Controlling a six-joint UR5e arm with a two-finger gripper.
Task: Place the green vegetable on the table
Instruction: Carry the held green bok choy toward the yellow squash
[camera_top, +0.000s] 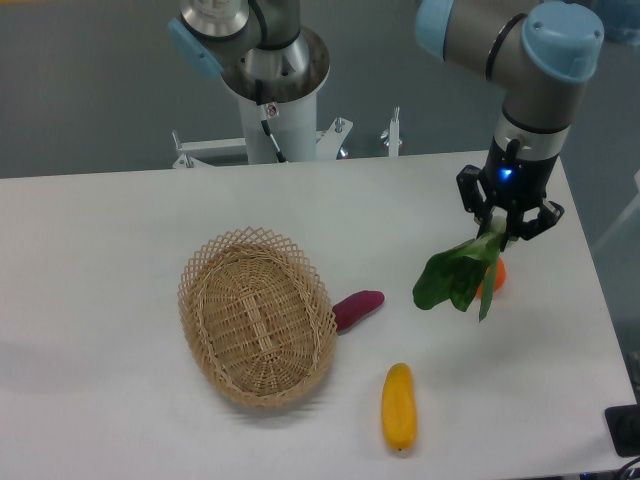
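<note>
Green vegetable (455, 276): hanging in the air over the right side of the desk (120, 220), leaves drooping down-left
Fingers (506, 229): pinching shut on its pale stalk end
Orange thing (492, 277): peeking out right behind the leaves
Basket (257, 315): sitting left, purple vegetable (357, 309) just beside it
Yellow vegetable (398, 405): lying near the front edge

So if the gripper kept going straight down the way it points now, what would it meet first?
Probably the orange object just beneath the gripper, half hidden by the hanging green vegetable it holds; otherwise the table. From one view, depth is uncertain.
</note>
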